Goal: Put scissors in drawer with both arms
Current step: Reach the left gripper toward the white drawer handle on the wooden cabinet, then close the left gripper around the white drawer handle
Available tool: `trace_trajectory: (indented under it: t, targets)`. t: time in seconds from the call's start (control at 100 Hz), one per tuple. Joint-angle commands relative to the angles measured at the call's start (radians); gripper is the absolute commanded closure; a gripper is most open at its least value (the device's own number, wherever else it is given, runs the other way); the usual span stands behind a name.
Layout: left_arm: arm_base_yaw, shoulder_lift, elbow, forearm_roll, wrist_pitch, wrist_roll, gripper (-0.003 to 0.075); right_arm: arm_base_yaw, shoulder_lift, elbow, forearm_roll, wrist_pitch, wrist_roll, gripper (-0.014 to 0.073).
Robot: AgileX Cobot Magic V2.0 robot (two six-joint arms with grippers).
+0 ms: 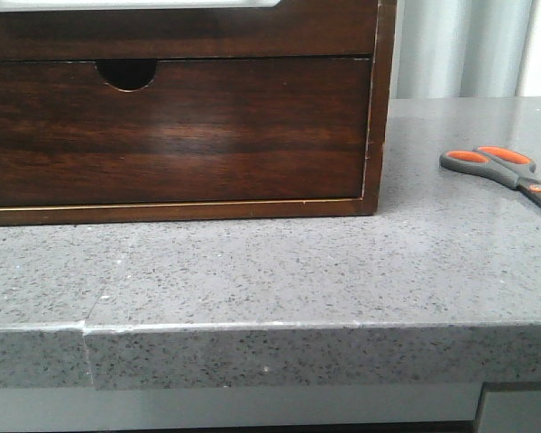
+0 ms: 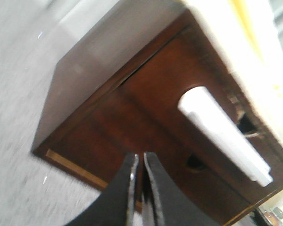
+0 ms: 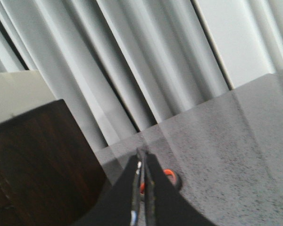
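- Drawer (image 1: 176, 131): fully pushed in, front flush with the wood box (image 1: 386, 99); finger notch (image 1: 126, 74) at its top edge, left of centre in the front view.
- Scissors (image 1: 500, 167): flat on the grey counter (image 1: 252, 271), right of the box and well apart from it. Orange-lined loops point toward the box; blades run off the right edge of the front view.
- Left gripper (image 2: 139, 176): fingers pressed together, clenched on nothing, hanging before the drawer front. Picture is blurred.
- White flat object (image 2: 224, 134) on the box top, seen from the left wrist; cannot tell what it is.
- Right gripper (image 3: 142, 176): fingers closed together, empty. An orange loop of the scissors shows just behind the tips; contact cannot be told.
- Grey curtain (image 3: 146, 61) behind the counter.
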Motion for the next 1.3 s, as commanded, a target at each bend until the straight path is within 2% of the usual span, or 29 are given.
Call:
trace_trajectory:
  t: [0.0,0.15,0.2,0.27,0.37,0.44,0.51,0.66,0.73,0.9,1.19,1.29]
  targets:
    - [-0.005,0.06,-0.097,0.044,-0.045,0.03,0.074,-0.006,0.001,-0.087,0.004,0.028,0.0,0.0638]
    - [-0.005,0.248,-0.214,0.053,0.028,0.03,0.0736,-0.006,0.087,-0.176,0.004,0.263,0.0,0.0635]
    - [-0.005,0.313,-0.254,0.046,0.09,0.03,0.0705,-0.006,0.122,-0.202,0.004,0.329,0.0,0.0612]
    - [-0.005,0.404,-0.306,0.003,0.158,0.03,0.0595,-0.006,0.167,-0.237,0.004,0.404,0.0,0.053]
    - [-0.005,0.529,-0.368,-0.098,0.236,0.03,0.0374,-0.006,0.223,-0.282,0.004,0.47,0.0,0.0357]
    - [-0.005,0.606,-0.398,-0.206,0.283,0.032,0.0304,-0.006,0.259,-0.309,0.004,0.492,0.0,0.0251]
    - [-0.005,0.669,-0.411,-0.353,0.315,0.06,0.0303,-0.006,0.287,-0.326,0.004,0.498,0.0,0.0198]
    - [-0.005,0.782,-0.415,-0.81,0.376,0.235,0.0331,-0.006,0.305,-0.335,0.008,0.475,0.0,0.0198]
    - [-0.005,0.818,-0.415,-0.942,0.379,0.278,0.0351,-0.006,0.305,-0.335,0.015,0.461,0.0,0.0198]
    - [-0.005,0.873,-0.433,-0.941,0.395,0.281,0.0389,-0.006,0.305,-0.335,0.021,0.455,0.0,0.0198]
    - [-0.005,0.93,-0.494,-0.941,0.407,0.285,0.0389,-0.006,0.305,-0.335,0.023,0.453,0.0,0.0199]
    - [-0.036,0.953,-0.494,-0.941,0.4,0.285,0.0389,-0.004,0.305,-0.335,0.023,0.451,0.0,0.0199]
